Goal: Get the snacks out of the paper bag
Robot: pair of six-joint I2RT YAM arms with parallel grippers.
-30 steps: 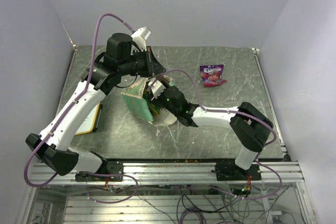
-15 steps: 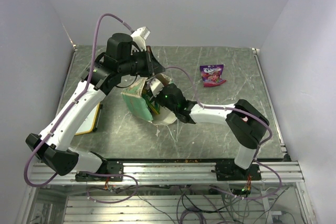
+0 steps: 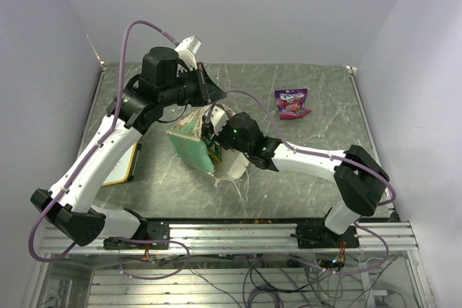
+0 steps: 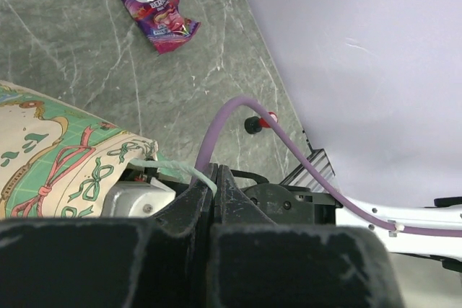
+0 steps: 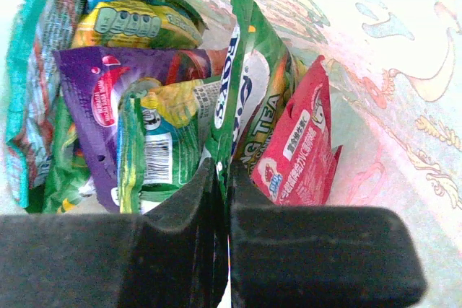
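Your right jaws, open a second ago, now pinch the green packet [image 5: 253, 99] inside the bag [image 3: 189, 148]; your left jaws grip the bag's cord handle, fully closed.

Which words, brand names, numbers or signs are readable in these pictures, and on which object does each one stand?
"Fox's", "BER…": on the loose purple packet.
"…OX'S", "…NG TEA": on the green packet inside the paper bag.
Barcode, digits too small to read: on the green-and-yellow packet.
Too blurred to read: the print on the red packet and the yellow packet.
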